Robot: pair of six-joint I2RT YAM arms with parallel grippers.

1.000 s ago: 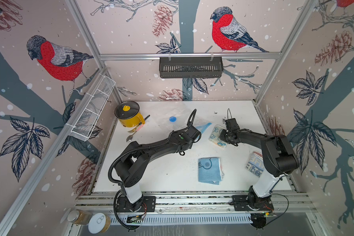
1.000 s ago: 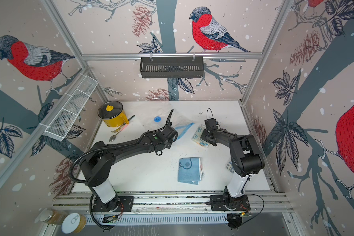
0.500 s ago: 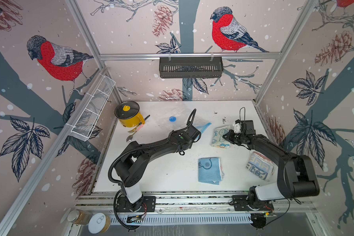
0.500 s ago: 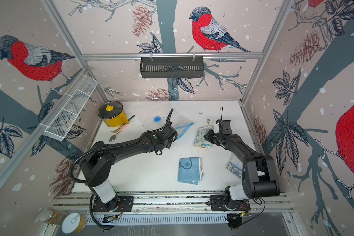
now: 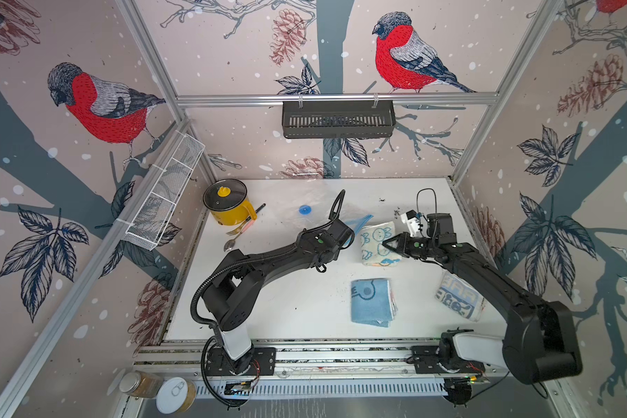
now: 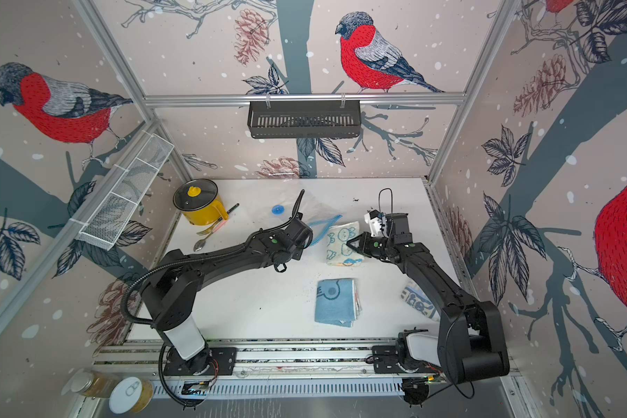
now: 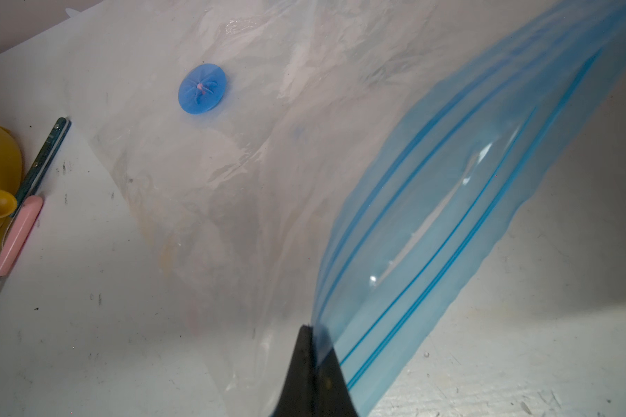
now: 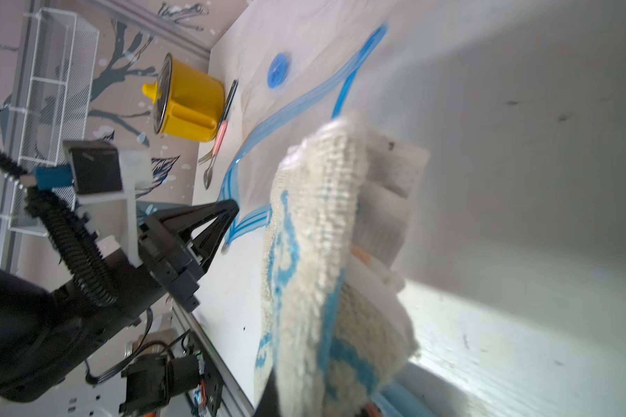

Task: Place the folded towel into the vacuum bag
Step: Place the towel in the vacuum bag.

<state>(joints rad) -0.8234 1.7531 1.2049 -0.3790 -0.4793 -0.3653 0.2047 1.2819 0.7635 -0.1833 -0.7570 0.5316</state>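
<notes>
Right now the folded towel, cream with blue bunnies, is just beside the mouth of the vacuum bag, not yet inside, clamped at one edge by my right fingers. My left fingers pinch the blue zip strip, lifting it, I judge, to keep the mouth open. No brand reads; the blue towel on the counter shows maybe an E.

Two black arms, each with a white lowest link, on black base plates screwed to the front aluminium rail. Left arm: corrugated black conduit running up from the rail, green dot near the wrist. Right arm: thin black cable loop and white camera bracket at the end farthest from the rail. Left gripper: black, triangular open-frame fingers.
</notes>
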